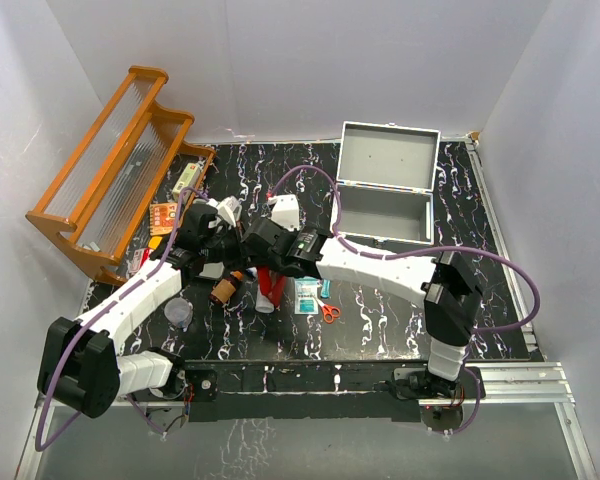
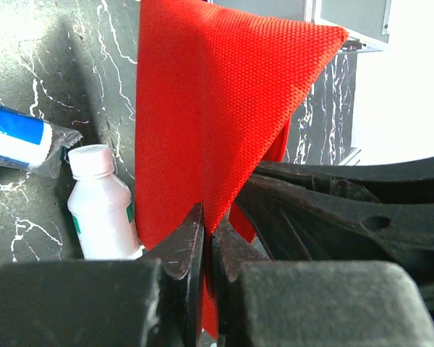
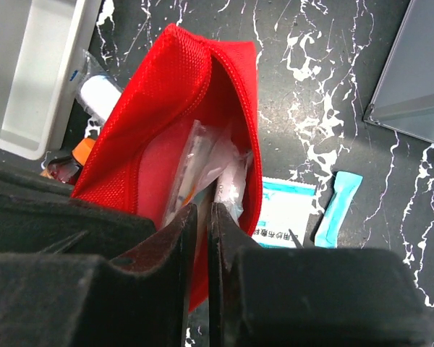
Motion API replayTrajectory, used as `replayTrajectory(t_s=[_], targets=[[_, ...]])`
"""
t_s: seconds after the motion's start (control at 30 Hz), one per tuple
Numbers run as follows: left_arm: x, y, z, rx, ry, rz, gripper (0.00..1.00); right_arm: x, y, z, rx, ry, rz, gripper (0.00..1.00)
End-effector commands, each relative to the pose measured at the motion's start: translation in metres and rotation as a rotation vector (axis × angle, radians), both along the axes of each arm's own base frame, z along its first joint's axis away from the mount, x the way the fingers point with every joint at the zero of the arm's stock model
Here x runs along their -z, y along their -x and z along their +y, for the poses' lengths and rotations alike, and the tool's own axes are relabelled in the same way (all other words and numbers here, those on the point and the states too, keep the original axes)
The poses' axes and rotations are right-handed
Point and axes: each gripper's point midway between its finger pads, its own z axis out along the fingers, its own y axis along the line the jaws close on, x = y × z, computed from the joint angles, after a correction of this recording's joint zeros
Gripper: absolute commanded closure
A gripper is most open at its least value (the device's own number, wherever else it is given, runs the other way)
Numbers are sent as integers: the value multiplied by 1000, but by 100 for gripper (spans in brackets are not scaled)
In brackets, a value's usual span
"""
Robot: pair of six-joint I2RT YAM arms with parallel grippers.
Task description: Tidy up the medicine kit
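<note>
Near the front of the bench (image 1: 380, 325), small scissors (image 1: 328, 312) lie just beside a teal-printed packet (image 1: 307, 295). Just behind, both arms meet at the red pouch (image 3: 166, 108), which gapes open with packets inside. The left end effector (image 2: 208, 231) is clenched on its fabric, and the right end effector (image 3: 201, 217) is closed at its opening. A white bottle (image 2: 101, 202) sits beside it. Farther back rests an open grey case (image 1: 385, 190).

Orange wooden rack (image 1: 110, 160) at marbled table's (image 1: 380, 322) left.

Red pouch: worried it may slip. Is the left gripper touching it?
Touching. The left wrist view shows the left gripper pinching the red pouch fabric between its closed fingers.
</note>
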Motion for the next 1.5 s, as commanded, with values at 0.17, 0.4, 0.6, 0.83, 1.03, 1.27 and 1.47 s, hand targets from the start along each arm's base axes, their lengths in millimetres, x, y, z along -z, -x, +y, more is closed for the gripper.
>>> replayTrajectory(t_s=[0.17, 0.4, 0.6, 0.83, 1.03, 1.27, 1.47], targets=[[-19, 5, -5, 50, 52, -74, 100, 7, -15, -12, 75, 34, -26, 90], [-20, 10, -6, 69, 64, -79, 100, 2, -41, -14, 103, 3, -80, 90], [-17, 12, -6, 75, 61, -73, 100, -10, -50, -3, 67, -39, -127, 91], [-15, 6, -2, 39, 35, -63, 100, -49, -33, -7, 16, -168, -139, 91], [-15, 3, -2, 29, 29, -59, 100, -81, -11, -26, -7, -303, -166, 86], [-24, 0, -3, 20, 39, -63, 100, -55, 6, -71, 71, -284, -129, 78], [-33, -5, 3, -53, 24, -51, 100, 0, 26, -86, 73, -222, 0, 67]])
